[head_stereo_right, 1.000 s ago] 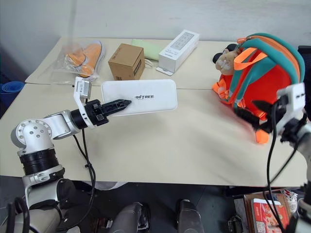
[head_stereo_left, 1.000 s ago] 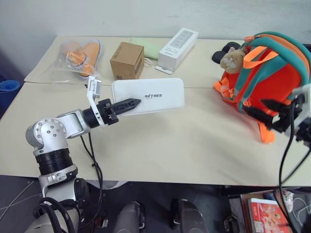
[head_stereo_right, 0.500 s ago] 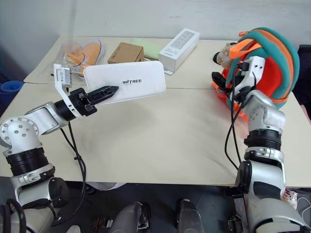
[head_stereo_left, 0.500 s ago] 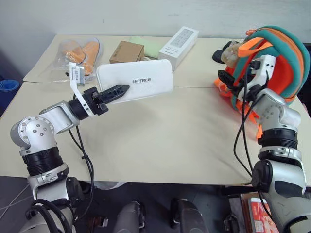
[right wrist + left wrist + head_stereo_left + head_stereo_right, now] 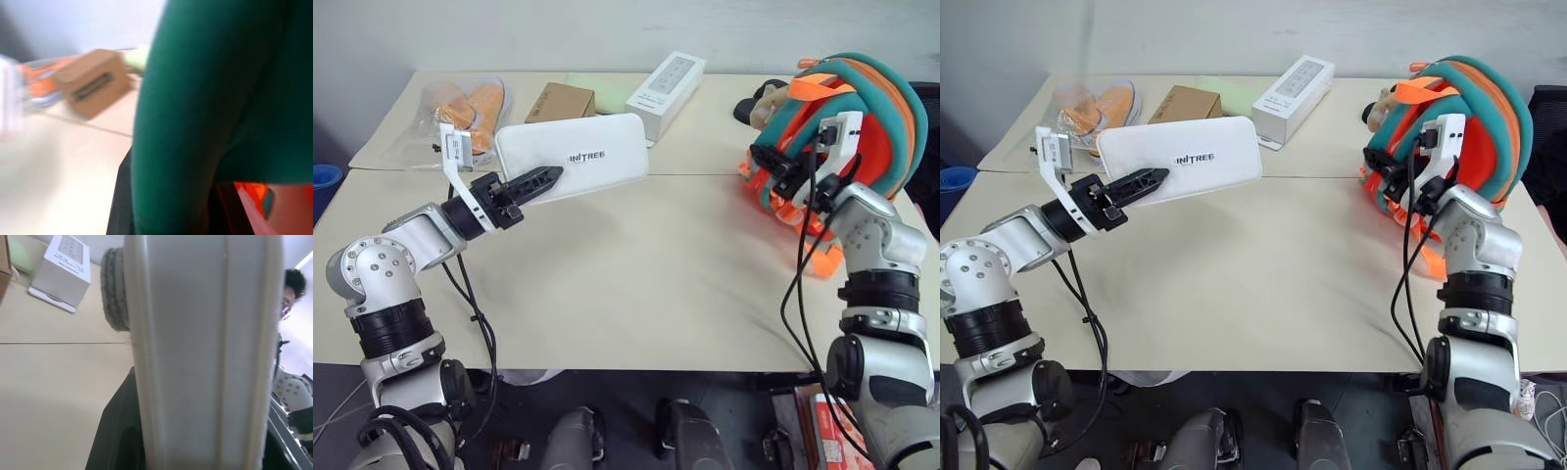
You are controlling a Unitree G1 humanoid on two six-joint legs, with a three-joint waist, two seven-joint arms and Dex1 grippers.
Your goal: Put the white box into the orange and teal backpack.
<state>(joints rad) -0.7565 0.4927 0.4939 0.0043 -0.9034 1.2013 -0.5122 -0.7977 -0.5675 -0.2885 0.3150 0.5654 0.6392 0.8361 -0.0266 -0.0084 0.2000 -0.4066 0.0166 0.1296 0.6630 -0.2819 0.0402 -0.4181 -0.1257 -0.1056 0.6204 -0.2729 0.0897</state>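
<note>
holding the box [image 5: 573, 158] up off the surface [image 5: 636, 274] w/ the left claw [image 5: 530, 183], fingers clamped on its near-left short end. box is hanging in the air over the left-centre of the surface, in front of the brown carton [image 5: 560, 102] and the long white box [image 5: 666, 82], flat face w/ the grey lettering turned toward the head cam. in the left wrist view the box edge [image 5: 203, 352] is running straight out between the fingers.

key relation: backpack [image 5: 847, 127] is lying well to the right of the box, across open surface. box long axis is running roughly left-right, slightly tilted, free end pointing right and a bit away, i.e. toward the backpack. so the free short end is already the leading end; the carry looks like mostly a sideways sweep to the right.

right claw [image 5: 773, 163] is way nearer the backpack – it's right on it. fingers look together on a teal strap [image 5: 195, 117] at the bag's left side; the strap is passing between the fingers in the right wrist view. my read: right arm is gripping the bag to hold or open it, left arm is bringing the box. can't see an opening from here, so whether the box's end lines up w/ one is unclear.
</note>
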